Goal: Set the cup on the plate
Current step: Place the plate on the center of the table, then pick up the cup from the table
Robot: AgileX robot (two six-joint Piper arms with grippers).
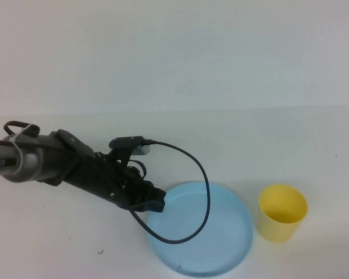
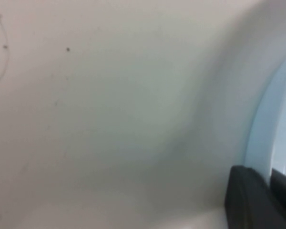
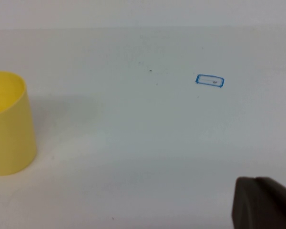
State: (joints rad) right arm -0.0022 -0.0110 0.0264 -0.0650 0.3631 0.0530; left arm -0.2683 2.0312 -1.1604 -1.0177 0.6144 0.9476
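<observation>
Standing upright on the white surface (image 1: 58, 244), the cup (image 1: 282, 213) sits just beside the plate (image 1: 221, 244) on the side away from the left arm, close to the rim but apart from it; its mouth faces up and it looks empty. No part of the cup rests on the plate, and while the plate is already grasped, the cup's transfer is judged not yet begun: grasp, lift, carry and set-down all remain. The left gripper (image 1: 153, 199) lies at the plate's opposite edge, its dark tip over the rim, and a black cable (image 1: 205, 186) loops from the wrist across the plate's interior. Its fingers are shut on the thin rim; the left wrist view shows a dark finger (image 2: 248, 200) next to the pale blue rim (image 2: 262, 129). The right gripper is absent from the high view; the right wrist view shows only a dark corner of it (image 3: 264, 202), high over the surface and well apart from the cup (image 3: 9, 126), and it is shut, holding nothing. A small blue-outlined label (image 3: 209, 80) lies on the surface farther beyond the cup. Neither gripper touches the cup.
</observation>
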